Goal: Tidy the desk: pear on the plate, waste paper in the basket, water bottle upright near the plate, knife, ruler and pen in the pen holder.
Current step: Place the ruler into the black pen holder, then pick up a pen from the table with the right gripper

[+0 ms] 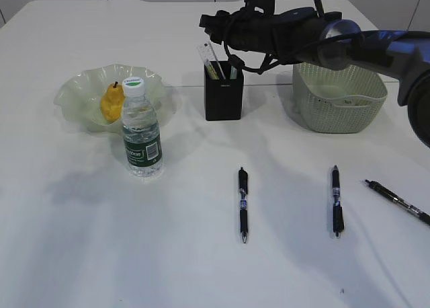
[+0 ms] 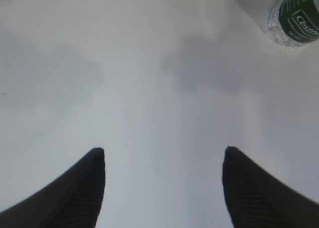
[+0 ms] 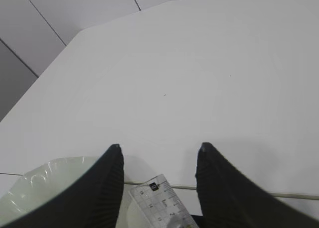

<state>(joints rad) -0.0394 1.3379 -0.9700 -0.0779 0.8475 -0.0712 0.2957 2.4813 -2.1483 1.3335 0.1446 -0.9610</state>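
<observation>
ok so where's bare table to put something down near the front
The front left is bare, below the water bottle and left of the nearest pen. A narrower strip lies between that pen and the middle pen. The right is crowded with a third pen; the back holds the plate, pen holder and basket.

A white table (image 1: pixel 80 254) is seen bearing the plate (image 1: pixel 74 93), water bottle (image 1: pixel 142 130), pen holder (image 1: pixel 224 93), basket (image 1: pixel 339 99) and three pens (image 1: pixel 243 204).

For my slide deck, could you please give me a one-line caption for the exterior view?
Right gripper above the pen holder with the ruler in it; three pens left on the table.
</observation>
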